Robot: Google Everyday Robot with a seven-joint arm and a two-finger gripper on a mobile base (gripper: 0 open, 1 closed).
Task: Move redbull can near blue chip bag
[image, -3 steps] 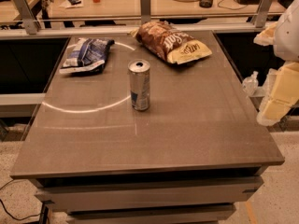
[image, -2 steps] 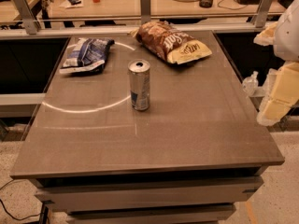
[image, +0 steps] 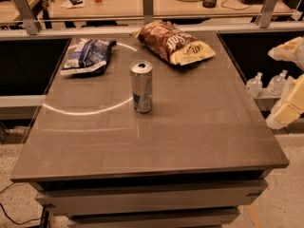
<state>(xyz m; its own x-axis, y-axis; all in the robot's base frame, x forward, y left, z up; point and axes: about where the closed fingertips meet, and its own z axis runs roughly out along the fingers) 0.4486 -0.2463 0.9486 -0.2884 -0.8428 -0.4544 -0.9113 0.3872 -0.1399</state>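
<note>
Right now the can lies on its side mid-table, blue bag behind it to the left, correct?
No. The camera view shows the can standing upright; the blue bag is behind it, left. The gripper hangs right of the table.

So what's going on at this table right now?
Nothing is being handled at this moment. The redbull can stands upright near the middle of the table, untouched. The blue chip bag lies at the far left, apart from the can, and a brown chip bag lies at the far side. The robot's gripper is beyond the table's right edge, away from the can, so the move is not yet begun.
</note>
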